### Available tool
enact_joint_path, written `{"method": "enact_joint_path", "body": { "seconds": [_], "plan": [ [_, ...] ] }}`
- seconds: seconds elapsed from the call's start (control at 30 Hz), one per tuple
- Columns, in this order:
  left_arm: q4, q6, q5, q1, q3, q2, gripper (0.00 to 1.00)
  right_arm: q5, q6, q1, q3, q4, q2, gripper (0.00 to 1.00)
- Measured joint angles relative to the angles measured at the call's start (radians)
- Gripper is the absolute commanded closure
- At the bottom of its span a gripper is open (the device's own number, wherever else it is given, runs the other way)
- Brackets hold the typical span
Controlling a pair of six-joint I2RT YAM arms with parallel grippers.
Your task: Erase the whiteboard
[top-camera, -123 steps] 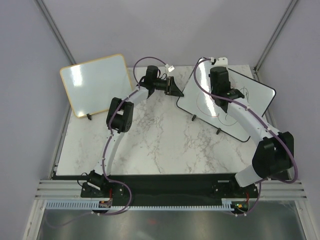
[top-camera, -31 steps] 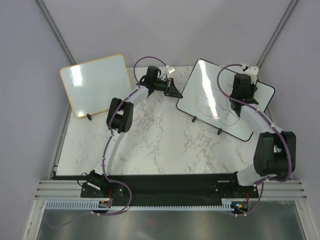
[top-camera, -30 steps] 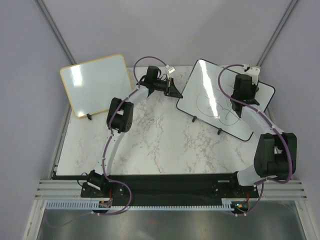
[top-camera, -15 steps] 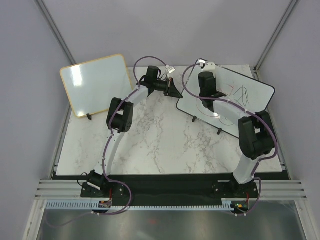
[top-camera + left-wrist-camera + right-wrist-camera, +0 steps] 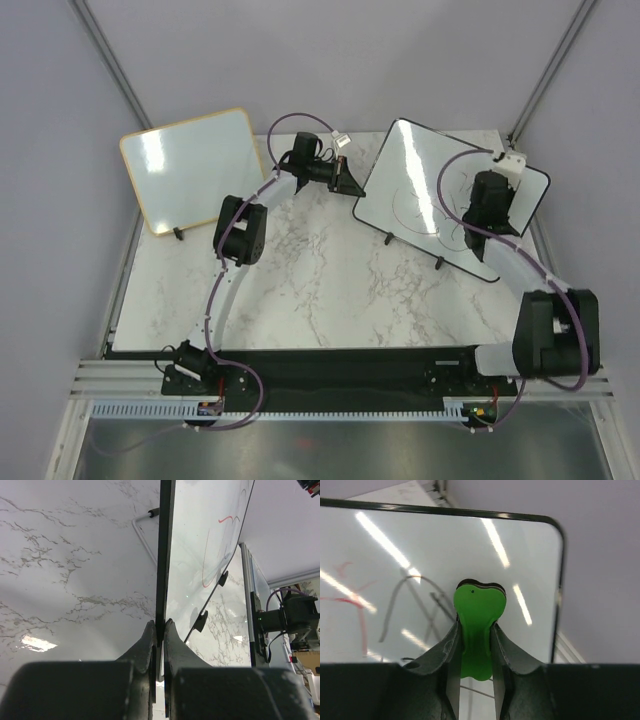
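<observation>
The whiteboard point(image 5: 410, 170), glossy white with a thin black frame, stands tilted on small black feet at the back right. Faint dark and red scribbles cross its middle and right part. My left gripper point(image 5: 350, 182) is shut on its left edge. In the left wrist view the board point(image 5: 210, 530) runs edge-on between the closed fingers point(image 5: 149, 640). My right gripper point(image 5: 488, 205) hovers over the board's right end, shut on a green eraser point(image 5: 479, 625). The eraser's head lies against the board point(image 5: 420, 540) beside grey and red strokes.
A second whiteboard with a light wooden frame point(image 5: 195, 165) leans at the back left. The marble table point(image 5: 320, 290) stretches in front of both boards. Metal corner posts point(image 5: 545, 75) rise at the back, and the right post stands close to the board's far corner.
Half a second ago my right gripper was over the board's upper left part; it has swept across to the right end with the eraser. The left gripper has not moved.
</observation>
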Motion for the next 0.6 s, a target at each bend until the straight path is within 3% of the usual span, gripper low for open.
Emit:
{"method": "enact_joint_path", "body": {
  "seconds": [0.1,0.2,0.37,0.6],
  "plan": [
    [0.0,0.002,0.0,0.0,0.0,0.0,0.98,0.039,0.027,-0.085,-0.121,0.021,-0.158,1.0],
    [0.0,0.003,0.0,0.0,0.0,0.0,0.98,0.003,0.048,-0.129,-0.16,0.047,-0.211,1.0],
    [-0.009,0.011,-0.001,0.0,0.0,-0.003,0.98,-0.137,0.085,-0.116,-0.068,0.045,-0.057,1.0],
    [-0.03,0.013,0.0,-0.003,0.0,-0.01,0.98,-0.338,0.084,0.008,0.076,0.092,0.124,1.0]
  ]
}}
